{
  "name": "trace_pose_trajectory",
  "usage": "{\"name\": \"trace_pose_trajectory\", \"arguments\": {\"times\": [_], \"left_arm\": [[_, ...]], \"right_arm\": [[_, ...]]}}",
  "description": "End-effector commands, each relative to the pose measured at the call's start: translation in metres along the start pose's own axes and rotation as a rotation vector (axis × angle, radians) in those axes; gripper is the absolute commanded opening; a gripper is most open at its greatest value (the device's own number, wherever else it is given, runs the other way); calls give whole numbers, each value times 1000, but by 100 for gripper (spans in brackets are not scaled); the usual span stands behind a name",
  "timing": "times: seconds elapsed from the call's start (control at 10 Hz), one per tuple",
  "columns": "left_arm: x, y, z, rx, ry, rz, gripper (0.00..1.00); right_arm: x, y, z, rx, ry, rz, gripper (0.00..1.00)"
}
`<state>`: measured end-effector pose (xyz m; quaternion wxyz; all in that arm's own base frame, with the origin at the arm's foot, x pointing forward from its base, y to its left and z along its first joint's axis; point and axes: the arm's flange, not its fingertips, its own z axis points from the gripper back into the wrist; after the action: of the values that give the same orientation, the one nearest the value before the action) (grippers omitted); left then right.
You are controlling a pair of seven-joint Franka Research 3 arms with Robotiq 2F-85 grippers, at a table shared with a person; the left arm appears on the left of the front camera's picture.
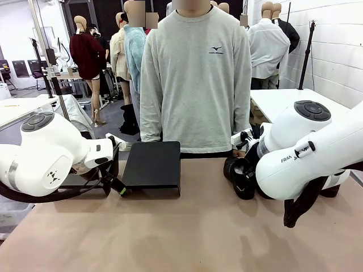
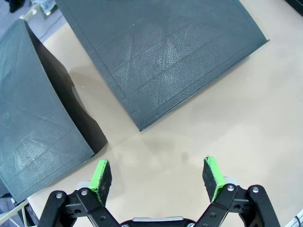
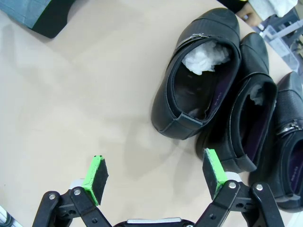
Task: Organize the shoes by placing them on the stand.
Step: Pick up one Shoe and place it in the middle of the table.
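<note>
- Right wrist view: right tool (image 3: pixel 154 177) wide and empty above the tan surface (image 3: pixel 71 94); three black shoes (image 3: pixel 199 80) lie side by side near one pad.
- Left wrist view: left tool (image 2: pixel 158 178) wide and empty, facing the black stand (image 2: pixel 161 61).
- Front view: person (image 1: pixel 195 79) in a grey sweater behind the stand; white wall (image 1: pixel 323 45) at right.

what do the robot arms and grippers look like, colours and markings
The left arm and right arm have glossy white rounded shells with dark grey round joint caps; the right bears black lettering. Black cables hang below them. The left gripper and right gripper are black linkages with bright green pads.
</note>
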<state>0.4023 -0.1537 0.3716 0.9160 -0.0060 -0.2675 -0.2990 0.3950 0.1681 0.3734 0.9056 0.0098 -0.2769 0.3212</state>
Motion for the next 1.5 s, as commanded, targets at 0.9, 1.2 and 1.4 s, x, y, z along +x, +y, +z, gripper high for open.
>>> {"name": "trace_pose_trajectory", "arguments": {"times": [0.9,1.2,1.4], "left_arm": [[-42,91,133,-293,-197,-100,100],[-64,112,168,-326,-262,-69,100],[-64,112,171,-348,-275,-67,100]], "right_arm": [[-58,-62,189,307,-307,-154,100],[-80,-96,206,328,-300,-245,100],[-81,-103,190,351,-225,-253,100]]}}
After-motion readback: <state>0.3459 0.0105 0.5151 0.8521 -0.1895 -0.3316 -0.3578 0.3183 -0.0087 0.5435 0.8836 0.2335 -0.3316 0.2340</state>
